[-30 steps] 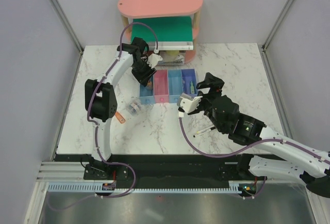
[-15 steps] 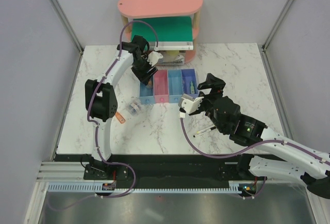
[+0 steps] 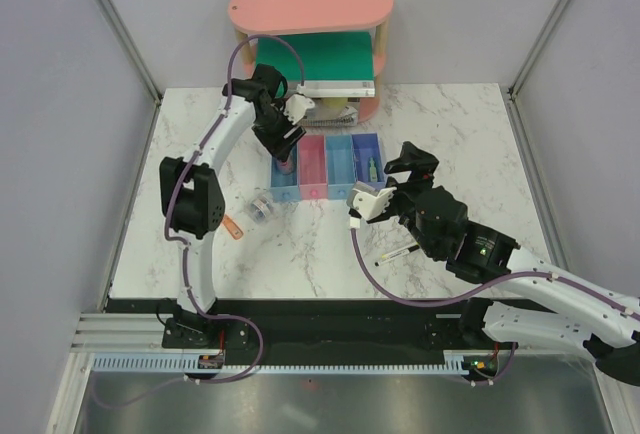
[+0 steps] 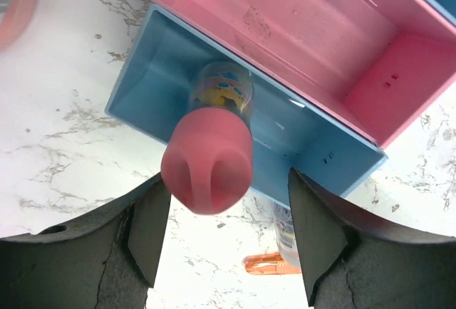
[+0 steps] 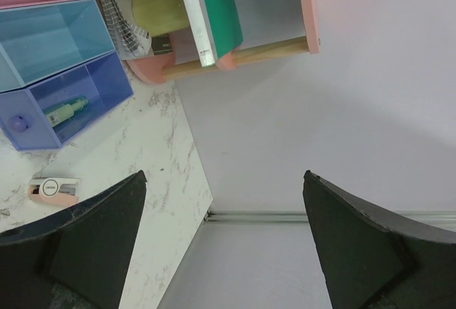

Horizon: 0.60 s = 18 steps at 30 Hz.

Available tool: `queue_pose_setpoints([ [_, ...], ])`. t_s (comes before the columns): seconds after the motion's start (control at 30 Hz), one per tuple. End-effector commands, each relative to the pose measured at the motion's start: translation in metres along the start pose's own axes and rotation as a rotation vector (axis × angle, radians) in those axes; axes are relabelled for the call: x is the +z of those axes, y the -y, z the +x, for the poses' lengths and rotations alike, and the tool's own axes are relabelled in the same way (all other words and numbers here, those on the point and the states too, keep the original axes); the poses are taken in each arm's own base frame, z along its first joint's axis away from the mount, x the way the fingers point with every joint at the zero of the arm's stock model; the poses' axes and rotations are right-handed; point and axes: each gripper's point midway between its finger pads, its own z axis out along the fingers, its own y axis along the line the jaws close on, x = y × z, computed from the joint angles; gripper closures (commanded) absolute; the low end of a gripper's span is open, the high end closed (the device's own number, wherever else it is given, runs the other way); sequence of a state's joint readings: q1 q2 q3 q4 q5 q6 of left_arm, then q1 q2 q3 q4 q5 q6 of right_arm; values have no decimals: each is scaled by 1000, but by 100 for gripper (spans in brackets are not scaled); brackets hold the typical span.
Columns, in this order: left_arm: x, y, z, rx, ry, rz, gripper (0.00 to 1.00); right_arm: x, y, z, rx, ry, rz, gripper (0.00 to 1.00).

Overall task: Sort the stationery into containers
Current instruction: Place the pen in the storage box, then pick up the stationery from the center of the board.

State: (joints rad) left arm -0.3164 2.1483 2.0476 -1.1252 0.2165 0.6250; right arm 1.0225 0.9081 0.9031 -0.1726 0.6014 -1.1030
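Four joined bins stand on the table: blue (image 3: 276,190), pink (image 3: 313,192), blue (image 3: 340,186) and purple-blue (image 3: 378,144). My left gripper (image 3: 284,142) hovers over the leftmost blue bin (image 4: 142,88), jaws open. A pink-red piece (image 4: 207,168) with a patterned body sits between the jaws in that bin's back half; the right finger is clear of it. The green piece (image 5: 64,112) lies in the purple-blue bin. The pale pink piece (image 5: 53,190), clear roll (image 3: 262,206), orange piece (image 3: 233,228) and pen (image 3: 397,253) lie on the table. My right gripper (image 3: 408,166) is open and empty.
The pink oval two-tier shelf (image 3: 310,4) stands at the back and holds a green book (image 3: 315,56) and notebooks. Metal frame posts and grey walls close in the left, right and back sides. The right gripper (image 5: 224,174) faces the back right wall.
My left gripper has shifted slightly toward the back over the leftmost blue bin. My right gripper has barely moved.
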Motion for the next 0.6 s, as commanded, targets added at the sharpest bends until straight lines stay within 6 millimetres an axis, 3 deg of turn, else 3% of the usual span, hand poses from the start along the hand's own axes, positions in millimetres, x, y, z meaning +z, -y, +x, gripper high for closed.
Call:
queue_pose_setpoints([
  [0.0,-66,8,-27,24,152,-74,27,-4,11,2,43,-3,42,2],
  [0.07,-74,14,-21,41,152,-74,27,-5,12,2,42,-4,45,2],
  [0.1,-91,18,-22,53,181,-89,27,-5,12,3,39,-4,44,2],
  [0.27,-103,52,16,110,158,-43,23,-5,15,2,41,-2,48,2],
  [0.3,-87,65,40,101,100,2,23,-5,16,2,42,0,50,2],
  [0.37,-84,75,58,104,83,1,24,-5,16,1,39,0,48,2],
  [0.4,-67,86,85,91,19,34,25,-5,16,1,39,2,47,2],
  [0.47,-63,94,103,92,10,25,25,-5,17,1,40,-1,50,2],
  [0.5,-50,100,118,90,-10,29,25,-5,17,1,39,1,48,2],
  [0.57,-44,103,129,89,-7,17,24,-6,17,1,40,2,49,2],
])
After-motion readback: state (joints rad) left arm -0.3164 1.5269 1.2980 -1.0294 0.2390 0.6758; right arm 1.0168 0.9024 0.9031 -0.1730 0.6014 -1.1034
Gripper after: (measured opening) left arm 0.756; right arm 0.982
